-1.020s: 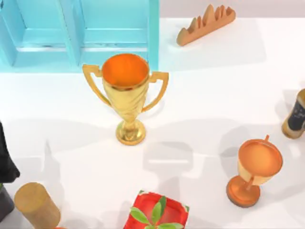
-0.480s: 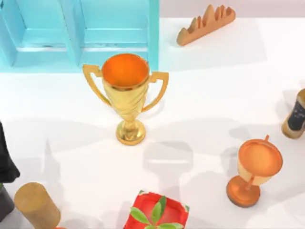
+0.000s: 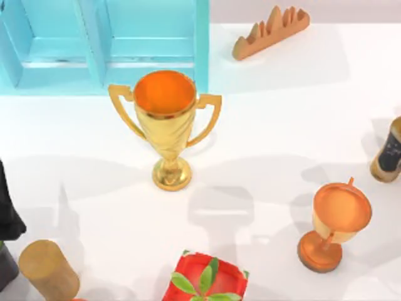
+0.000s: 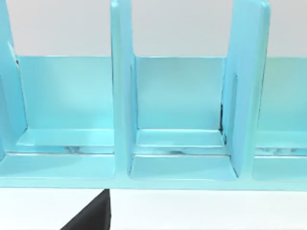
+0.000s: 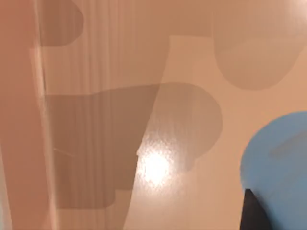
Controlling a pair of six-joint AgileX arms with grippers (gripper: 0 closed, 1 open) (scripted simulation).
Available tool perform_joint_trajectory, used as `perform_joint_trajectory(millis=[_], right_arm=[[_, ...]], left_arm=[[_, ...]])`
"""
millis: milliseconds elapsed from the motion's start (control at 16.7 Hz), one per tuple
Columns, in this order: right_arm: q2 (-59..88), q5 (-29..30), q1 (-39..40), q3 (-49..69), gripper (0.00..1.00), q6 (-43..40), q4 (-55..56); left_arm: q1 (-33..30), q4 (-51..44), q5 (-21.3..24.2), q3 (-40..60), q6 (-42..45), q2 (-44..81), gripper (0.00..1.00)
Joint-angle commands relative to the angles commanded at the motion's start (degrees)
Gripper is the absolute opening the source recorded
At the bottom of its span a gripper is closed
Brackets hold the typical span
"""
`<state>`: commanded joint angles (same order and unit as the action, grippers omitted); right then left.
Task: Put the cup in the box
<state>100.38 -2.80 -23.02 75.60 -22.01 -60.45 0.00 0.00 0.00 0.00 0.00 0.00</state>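
In the right wrist view the blue cup (image 5: 280,163) is close up, right against a dark part of my right gripper (image 5: 254,213). The table surface behind it is shadowed. The box (image 3: 103,44) is a light blue open frame with upright dividers at the table's back left. In the left wrist view its compartments (image 4: 177,105) face my left gripper (image 4: 88,218), a dark piece just in front of the box. My left arm (image 3: 7,210) is at the table's left edge.
A gold two-handled trophy (image 3: 166,125) stands in front of the box. An orange goblet (image 3: 335,222) and a bottle (image 3: 390,153) stand at the right. An orange rack (image 3: 270,31) lies at the back. A wooden cylinder (image 3: 47,269) and a red leafy pack (image 3: 205,281) are at the front.
Faint shadows on the table's front right have shifted a little. The objects on the table and the left arm stand as before.
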Motion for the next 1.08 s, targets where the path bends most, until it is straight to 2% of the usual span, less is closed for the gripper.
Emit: perform_joint_trajectory(millis=[720, 1080], right_arm=[[0.0, 0.0, 0.0, 0.0, 0.98, 0.0, 0.0], [0.0, 0.0, 0.0, 0.0, 1.00, 0.0, 0.0]], left_arm=[[0.0, 0.0, 0.0, 0.0, 0.0, 0.0, 1.00], [0.0, 0.0, 0.0, 0.0, 0.0, 0.0, 1.00]])
